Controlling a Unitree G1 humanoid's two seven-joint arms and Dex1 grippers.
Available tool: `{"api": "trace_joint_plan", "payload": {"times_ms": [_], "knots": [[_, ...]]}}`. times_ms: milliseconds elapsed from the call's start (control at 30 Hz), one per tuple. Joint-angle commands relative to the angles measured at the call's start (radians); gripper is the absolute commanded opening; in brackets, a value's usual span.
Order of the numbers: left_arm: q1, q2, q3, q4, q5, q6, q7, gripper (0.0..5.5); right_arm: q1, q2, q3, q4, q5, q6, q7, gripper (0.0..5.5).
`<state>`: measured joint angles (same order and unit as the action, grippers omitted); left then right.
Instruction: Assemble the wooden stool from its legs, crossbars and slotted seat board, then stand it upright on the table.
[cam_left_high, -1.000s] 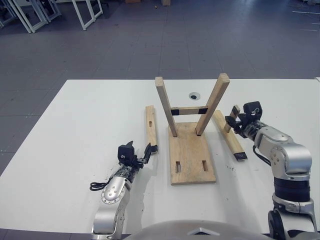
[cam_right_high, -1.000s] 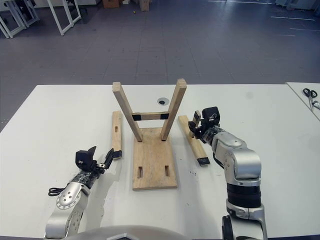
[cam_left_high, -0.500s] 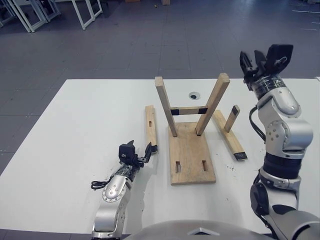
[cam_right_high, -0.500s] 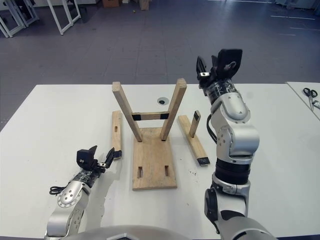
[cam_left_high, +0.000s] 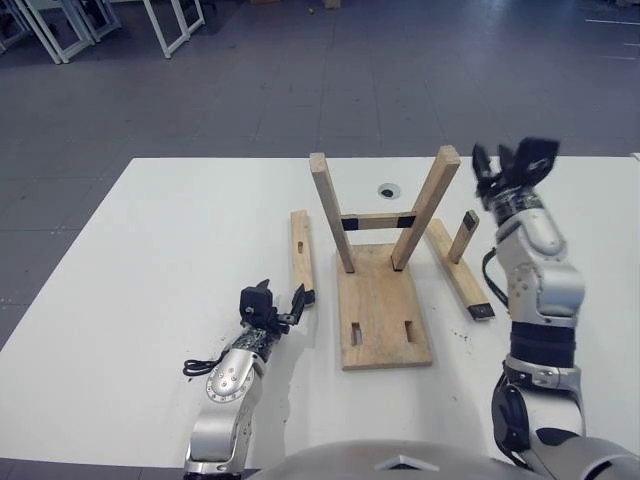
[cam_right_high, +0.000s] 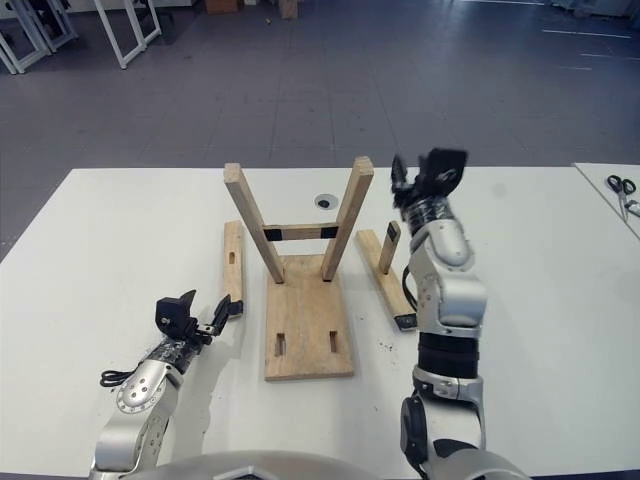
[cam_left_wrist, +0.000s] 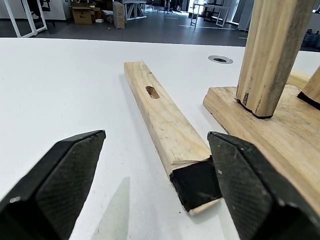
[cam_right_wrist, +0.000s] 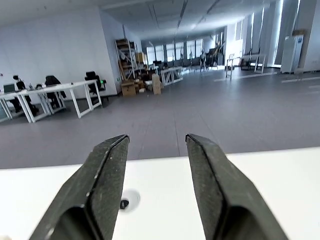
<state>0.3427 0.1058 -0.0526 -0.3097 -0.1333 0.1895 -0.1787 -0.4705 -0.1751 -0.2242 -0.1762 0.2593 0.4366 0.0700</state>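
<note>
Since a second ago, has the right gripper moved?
Yes. The right gripper lifted away from the short crossbar and now sits level with the upright leg's top, open.

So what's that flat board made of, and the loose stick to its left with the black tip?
Seat board: pale, unpainted wood, with visible grain. Loose leg: the same bare wood, grain lines showing. Its black tip: matte, possibly tape or rubber; can't tell.
</note>
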Motion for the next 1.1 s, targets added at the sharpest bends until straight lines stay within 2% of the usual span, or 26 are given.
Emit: {"api": "trace_joint_plan", "payload": {"times_ms": [33,133,233,267,333,533,733,867,933,1033,1100], "knots": [[0.028,-0.011,0.002,-0.024,-0.002,0.008,0.014,3.79,0.153,-0.067,-0.025,-0.283,0.071,0.144,0.035,2.70],[0.052,-0.016,0.010,-0.046,-0.004,0.011,0.023,3.79,0.458,-0.102,0.005,-0.432,0.106,0.239,0.100,3.22],[0.061,-0.020,0.014,-0.057,0.001,0.018,0.027,3.79,0.633,-0.189,0.072,-0.394,0.096,0.313,0.195,3.69],[0.058,-0.019,0.014,-0.057,0.002,0.020,0.027,3.79,0.652,-0.232,0.107,-0.357,0.073,0.341,0.219,3.90],[0.051,-0.016,0.013,-0.056,0.004,0.025,0.025,3.79,0.653,-0.276,0.149,-0.284,0.032,0.362,0.235,3.96],[0.028,-0.007,0.016,-0.066,0.003,0.048,0.022,3.79,0.556,-0.260,0.206,-0.085,-0.046,0.304,0.224,3.96],[0.021,-0.015,0.025,-0.085,0.003,0.103,0.044,3.79,0.515,-0.225,0.196,-0.057,-0.033,0.294,0.226,3.03],[-0.033,0.001,0.070,-0.119,-0.048,0.211,0.036,3.79,0.533,-0.228,0.173,-0.058,-0.028,0.313,0.229,2.15],[-0.079,0.014,0.101,-0.139,-0.100,0.255,0.010,3.79,0.521,-0.234,0.149,-0.047,-0.031,0.313,0.219,2.01],[-0.140,0.067,0.159,-0.201,-0.274,0.350,-0.093,3.79,0.430,-0.248,0.004,-0.108,0.012,0.302,0.183,2.01],[-0.169,0.153,0.217,-0.265,-0.490,0.469,-0.223,3.79,0.282,-0.251,-0.146,-0.187,0.165,0.348,0.184,2.01]]}}
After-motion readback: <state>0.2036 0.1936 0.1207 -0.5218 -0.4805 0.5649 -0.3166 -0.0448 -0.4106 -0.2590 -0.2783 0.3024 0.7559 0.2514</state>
